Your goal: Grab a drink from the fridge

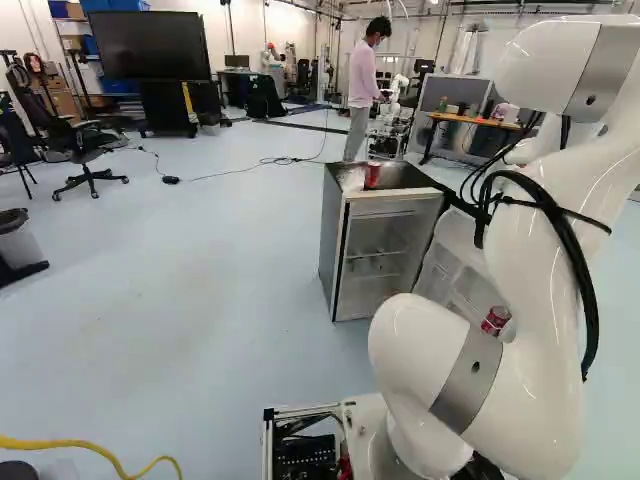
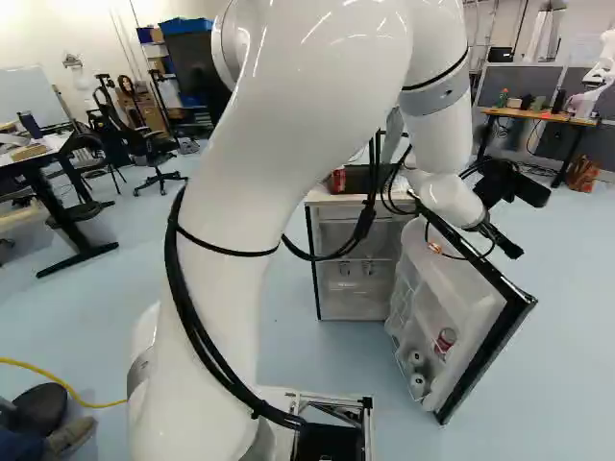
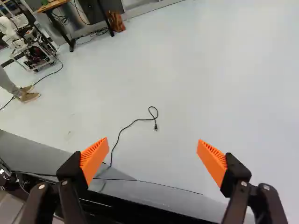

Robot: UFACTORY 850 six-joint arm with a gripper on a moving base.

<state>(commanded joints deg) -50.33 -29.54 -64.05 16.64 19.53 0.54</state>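
The small fridge (image 1: 332,240) stands with its door (image 2: 488,305) swung wide. In the door's shelves are a red can (image 2: 445,340) and two pale cans (image 2: 417,359). Another red can (image 1: 372,175) is on the fridge's top. My gripper (image 2: 507,246) hangs beside the outer face of the door, near its upper edge. In the wrist view the gripper (image 3: 153,157) has its orange-padded fingers wide apart, nothing between them, and the door's dark edge (image 3: 135,212) runs close by beneath them. The arm hides part of the door in the left base view.
A black cable (image 3: 135,121) lies on the floor beyond the fingers. Another robot (image 3: 32,49) and a person's leg are farther off, near a wooden desk (image 1: 480,122). An office chair (image 1: 88,150) and a large screen (image 1: 150,45) stand far back. A yellow cable (image 1: 90,450) crosses the near floor.
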